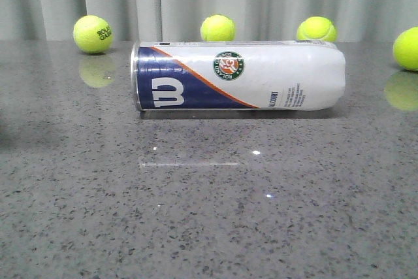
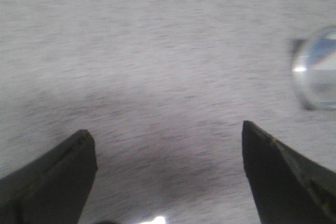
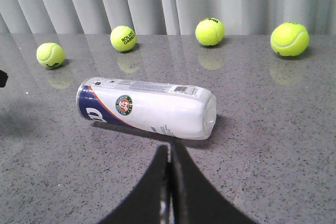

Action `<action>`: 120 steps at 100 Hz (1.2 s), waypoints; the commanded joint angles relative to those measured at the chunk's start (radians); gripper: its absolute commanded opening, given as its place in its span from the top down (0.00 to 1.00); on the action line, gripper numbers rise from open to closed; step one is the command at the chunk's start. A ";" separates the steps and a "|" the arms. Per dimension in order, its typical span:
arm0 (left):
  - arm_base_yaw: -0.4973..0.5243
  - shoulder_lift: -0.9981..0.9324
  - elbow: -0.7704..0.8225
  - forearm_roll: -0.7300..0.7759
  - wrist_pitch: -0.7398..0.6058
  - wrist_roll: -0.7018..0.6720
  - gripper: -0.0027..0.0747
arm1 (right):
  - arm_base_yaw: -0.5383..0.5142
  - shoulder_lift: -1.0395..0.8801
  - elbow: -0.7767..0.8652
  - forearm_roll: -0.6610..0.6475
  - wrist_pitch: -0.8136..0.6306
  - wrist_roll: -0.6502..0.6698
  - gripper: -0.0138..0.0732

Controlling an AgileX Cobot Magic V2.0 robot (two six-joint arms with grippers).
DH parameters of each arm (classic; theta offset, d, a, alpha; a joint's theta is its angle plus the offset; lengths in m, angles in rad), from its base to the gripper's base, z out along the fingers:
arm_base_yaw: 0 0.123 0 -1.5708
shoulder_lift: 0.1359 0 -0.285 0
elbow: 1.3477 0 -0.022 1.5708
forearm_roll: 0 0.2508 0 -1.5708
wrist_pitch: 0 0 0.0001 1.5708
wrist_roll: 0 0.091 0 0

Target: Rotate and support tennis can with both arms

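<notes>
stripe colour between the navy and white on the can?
Orange, a thin diagonal stripe on the tall white cylindrical tennis can; clearest in the front view.

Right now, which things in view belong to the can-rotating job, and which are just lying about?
Job:
- tennis can, lying on its side
- left end effector, open
- right end effector, shut, empty

Lying about:
- four tennis balls behind the can
- grey table
</notes>
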 commanded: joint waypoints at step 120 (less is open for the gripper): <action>-0.233 0.569 -0.284 -1.110 0.390 0.741 0.99 | -0.005 0.010 -0.025 -0.019 -0.080 -0.002 0.91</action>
